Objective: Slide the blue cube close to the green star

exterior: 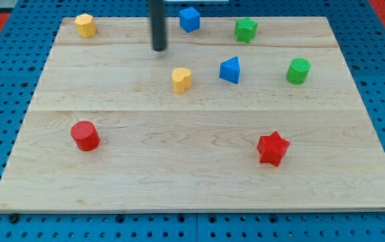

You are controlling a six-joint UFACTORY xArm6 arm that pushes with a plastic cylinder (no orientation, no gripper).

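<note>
The blue cube sits near the view's top, a little right of the middle. The green star lies to its right, nearly two blocks' widths of bare board between them. My tip is the lower end of the dark rod. It stands left of and a little below the blue cube, apart from it, touching no block.
A wooden board lies on a blue pegboard. On it are a blue triangular block, a green cylinder, a yellow heart-like block, a yellow hexagon, a red cylinder and a red star.
</note>
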